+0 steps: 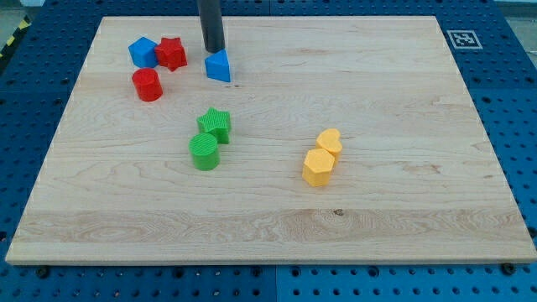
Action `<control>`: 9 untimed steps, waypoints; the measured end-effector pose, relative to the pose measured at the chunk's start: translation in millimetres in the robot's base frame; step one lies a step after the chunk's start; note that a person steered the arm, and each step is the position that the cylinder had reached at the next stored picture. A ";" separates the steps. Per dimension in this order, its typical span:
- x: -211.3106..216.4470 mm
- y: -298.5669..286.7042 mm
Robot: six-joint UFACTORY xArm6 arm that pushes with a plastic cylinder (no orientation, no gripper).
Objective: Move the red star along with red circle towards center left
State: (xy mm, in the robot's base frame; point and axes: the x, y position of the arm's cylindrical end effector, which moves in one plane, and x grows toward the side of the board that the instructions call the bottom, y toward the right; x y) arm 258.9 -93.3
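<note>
The red star (172,53) lies near the view's top left, touching a blue cube (143,52) on its left. The red circle (147,85) sits just below them, a little apart from the star. My tip (213,50) stands to the right of the red star, a short gap away, and just above a blue triangle (219,66), close to or touching its top.
A green star (215,124) and a green circle (204,153) sit together near the board's middle left. Two yellow blocks (323,157) lie together right of centre. The wooden board (268,218) has a marker tag (462,39) off its top right corner.
</note>
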 end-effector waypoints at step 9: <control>77.2 -62.1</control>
State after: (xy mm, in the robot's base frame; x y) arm 336.1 -155.4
